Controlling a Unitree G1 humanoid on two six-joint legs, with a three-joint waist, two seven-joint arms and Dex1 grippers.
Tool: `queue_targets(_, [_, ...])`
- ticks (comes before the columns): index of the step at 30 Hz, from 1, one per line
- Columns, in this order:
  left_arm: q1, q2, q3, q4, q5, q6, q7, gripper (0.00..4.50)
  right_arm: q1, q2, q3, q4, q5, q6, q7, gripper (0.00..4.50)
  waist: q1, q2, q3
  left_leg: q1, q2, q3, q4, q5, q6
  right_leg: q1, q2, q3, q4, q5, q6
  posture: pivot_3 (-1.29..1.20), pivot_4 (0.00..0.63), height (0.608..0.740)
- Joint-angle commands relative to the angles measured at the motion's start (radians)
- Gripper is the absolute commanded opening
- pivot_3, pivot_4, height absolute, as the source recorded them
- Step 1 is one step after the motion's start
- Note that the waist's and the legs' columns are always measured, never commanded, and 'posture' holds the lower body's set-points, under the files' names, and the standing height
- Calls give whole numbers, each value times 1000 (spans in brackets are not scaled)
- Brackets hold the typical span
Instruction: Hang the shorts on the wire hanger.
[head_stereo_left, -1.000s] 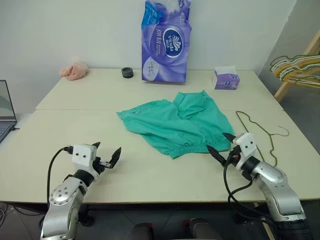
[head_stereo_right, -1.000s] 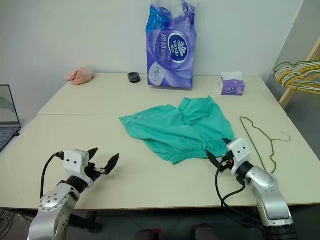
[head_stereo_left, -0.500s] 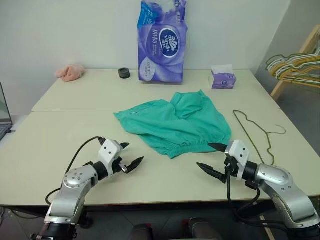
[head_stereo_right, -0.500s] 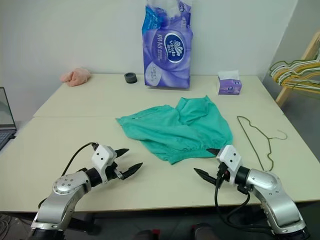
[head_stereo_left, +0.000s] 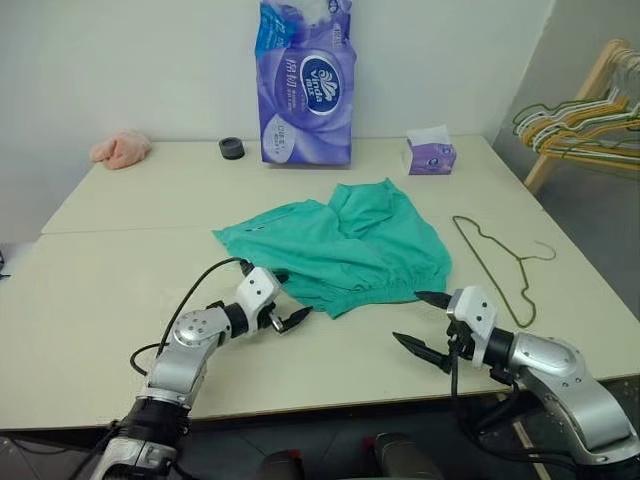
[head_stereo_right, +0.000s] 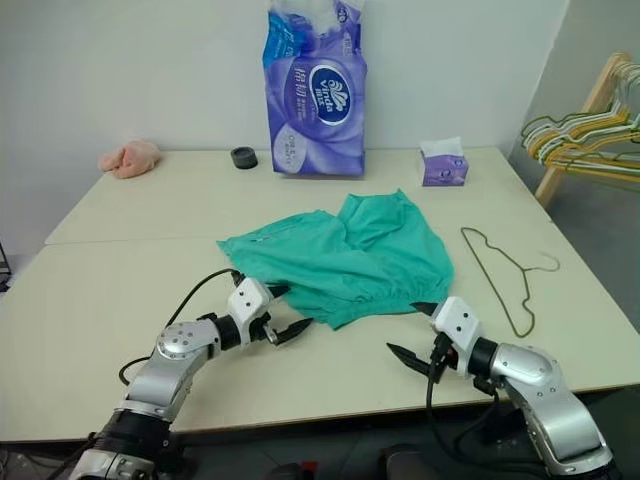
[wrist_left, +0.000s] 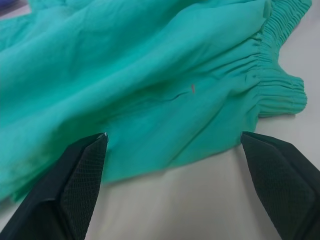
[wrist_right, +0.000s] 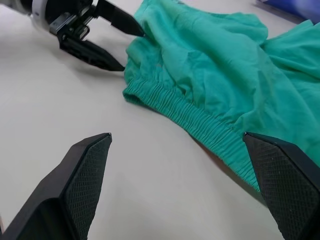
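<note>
On the cream table (head_stereo_left: 110, 200), both grippers flank the near edge of the shorts (head_stereo_left: 340, 245).

Spread flat at mid-table, the teal shorts have their gathered waistband along the near right side. The left gripper (head_stereo_left: 283, 303), fingers spread, sits at the near left corner of the fabric, 1 fingertip (wrist_right: 134, 29) against the cloth. The right gripper (head_stereo_left: 422, 322), also spread and empty, hovers near the waistband. The wire hanger (head_stereo_left: 497, 265) lies right of the shorts.

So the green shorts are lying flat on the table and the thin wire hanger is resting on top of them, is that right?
Not quite. The shorts do lie on the table, but the wire hanger lies on the table beside them, apart from the fabric. The left eye view shows this.
</note>
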Motion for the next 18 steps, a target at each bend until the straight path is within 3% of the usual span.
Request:
queue_targets(1, [-45, 18, 24, 41, -7, -46, -31, 4476, -8, -15, 30, -56, -46, -59, 7, 4500, -8, 0, 0, 0, 0, 0, 0, 0, 0, 0, 0, 0, 0, 0, 0, -205, 71, 740])
queue_targets(10, [32, 186, 112, 1, -130, 26, -238, 4476, -141, 54, 175, 38, -158, -107, -8, 4500, -63, 0, 1, 0, 1, 0, 0, 0, 0, -1, 0, 1, 0, -1, 2, -210, 78, 740])
queue_targets(14, [98, 295, 160, -95, -233, 134, -378, 4476, -264, 157, 276, 149, -187, -107, 6, 4500, -80, -4, 4, 0, 2, 0, 0, 0, 0, -1, -1, 1, 1, -1, 1, -200, 82, 740])
queue_targets(18, [149, 359, 240, -114, -284, 173, -414, 4476, -342, 237, 375, 224, -216, -77, 27, 4500, -82, -2, 6, -1, 3, -3, -1, 0, 0, -2, -1, -1, 1, 0, 0, -185, 86, 740])
